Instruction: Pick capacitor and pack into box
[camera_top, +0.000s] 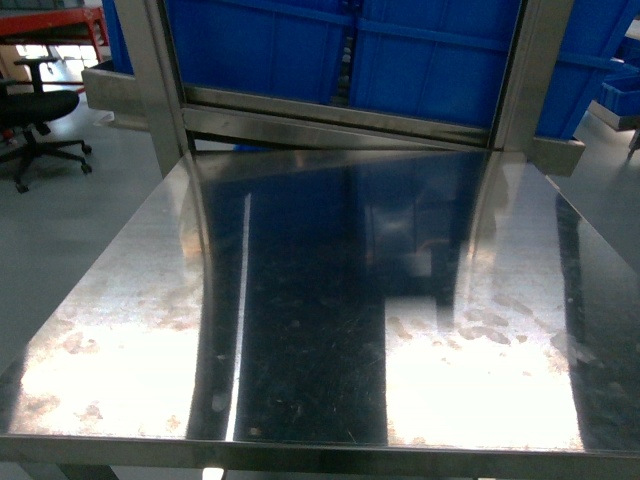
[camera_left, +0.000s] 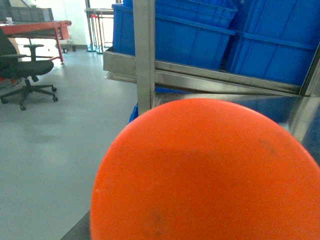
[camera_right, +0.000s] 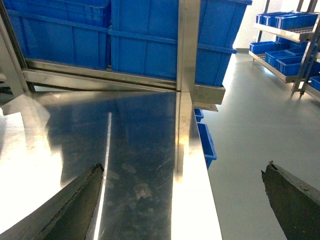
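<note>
No brand, label or legible writing appears on any surface in my three views.

My right gripper (camera_right: 182, 200) shows in the right wrist view as two dark fingers (camera_right: 70, 205), one at each lower corner of the frame, set well apart; the jaws are spread and nothing lies between them. They hang over the near right part of the steel table (camera_top: 130, 300), close to its right edge.

My left gripper: the left wrist view is largely filled by one smooth orange rounded surface (camera_left: 205, 172) directly in front of the lens. No fingers show there, and I cannot tell whether the jaws are spread or pressed together, nor what the orange surface belongs to.

Neither gripper shows in the head view.

Task items: I cannot tell whether the orange surface is the capacitor, so I cannot say where the capacitor is; the pink box does not appear in any of the three views, so I cannot give its location.

Count of what is visible:
- One orange rounded surface, in the left wrist view.
- One steel table with a reflective, scuffed top.
- Two upright steel posts (camera_top: 160, 90) at the far side of the table in the head view, joined by a steel shelf rail (camera_top: 340, 115).
- Two large blue bins (camera_top: 260, 45) on that shelf, side by side.
- One black office chair (camera_top: 35, 115) on the grey floor, far left.
- One red-framed bench (camera_left: 37, 27) behind the chair.
- A rack of smaller blue bins (camera_right: 287, 35) at the far right; at least four show.
- Blue bins (camera_right: 205, 142) below the table's right edge; the count is unclear.
</note>
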